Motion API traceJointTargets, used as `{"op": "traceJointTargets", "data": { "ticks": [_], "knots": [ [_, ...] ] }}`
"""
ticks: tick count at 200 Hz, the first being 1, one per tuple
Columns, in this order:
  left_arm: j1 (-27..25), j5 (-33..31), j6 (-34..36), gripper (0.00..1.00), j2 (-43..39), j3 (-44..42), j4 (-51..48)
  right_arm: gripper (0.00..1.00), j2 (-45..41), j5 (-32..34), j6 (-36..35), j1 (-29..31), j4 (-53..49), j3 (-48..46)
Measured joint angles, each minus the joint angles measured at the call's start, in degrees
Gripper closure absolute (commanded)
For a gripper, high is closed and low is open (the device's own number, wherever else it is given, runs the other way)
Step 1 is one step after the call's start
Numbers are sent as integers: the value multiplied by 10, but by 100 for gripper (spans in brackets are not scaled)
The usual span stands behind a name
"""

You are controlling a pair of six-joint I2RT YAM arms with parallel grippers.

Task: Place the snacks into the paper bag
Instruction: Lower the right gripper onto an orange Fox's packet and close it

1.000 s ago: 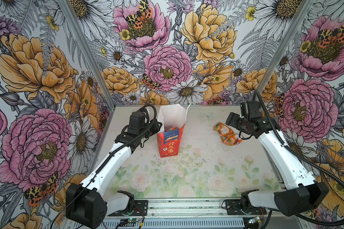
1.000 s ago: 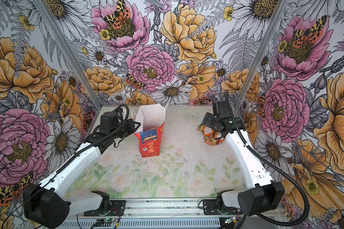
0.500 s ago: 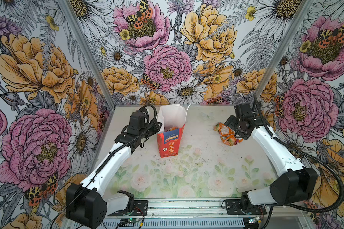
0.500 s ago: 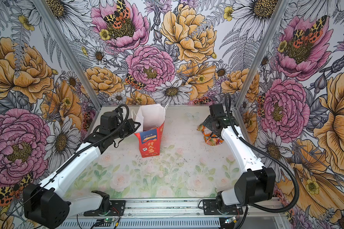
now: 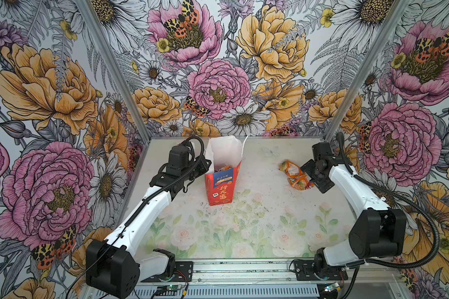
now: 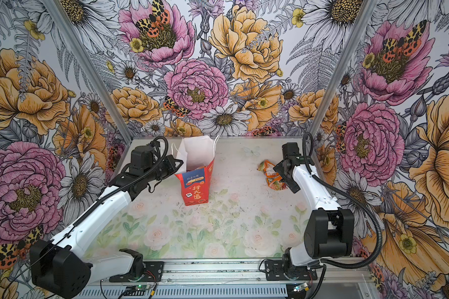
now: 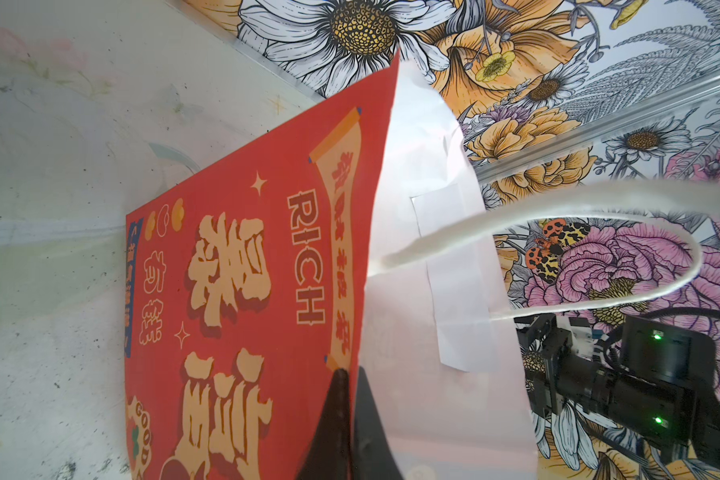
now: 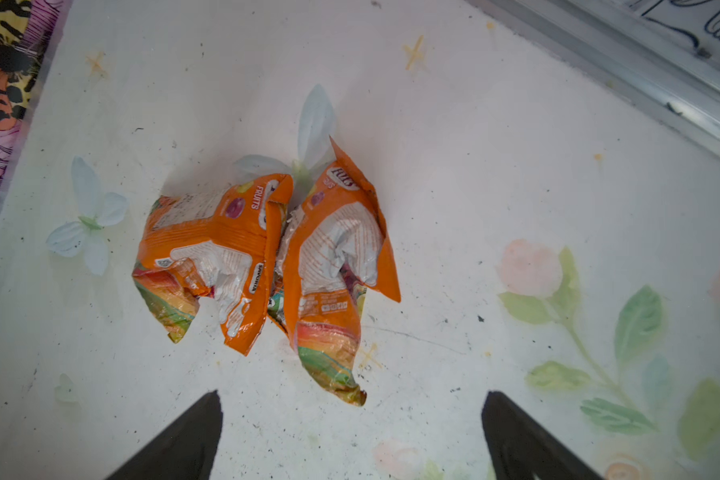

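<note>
Speckled tabletop (image 8: 516, 166), crinkly orange packets (image 8: 208, 241)

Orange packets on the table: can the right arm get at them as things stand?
Probably yes. The right gripper hangs open just short of the orange packets, which lie touching on the table, nothing between. Taking only one may be fiddly.

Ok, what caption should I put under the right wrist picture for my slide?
Open right gripper poised by two crinkled orange packets on the table.
</note>
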Motion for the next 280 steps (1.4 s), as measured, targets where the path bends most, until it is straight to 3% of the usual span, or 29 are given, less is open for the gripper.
{"op": "traceJointTargets", "data": {
  "ticks": [91,280],
  "knots": [
    [1,0,0,100,-1,0,-2,1,20,-22,21,-20,35,-18],
    [2,-1,0,100,-1,0,-3,7,170,-34,24,-28,111,10]
  ]
}}
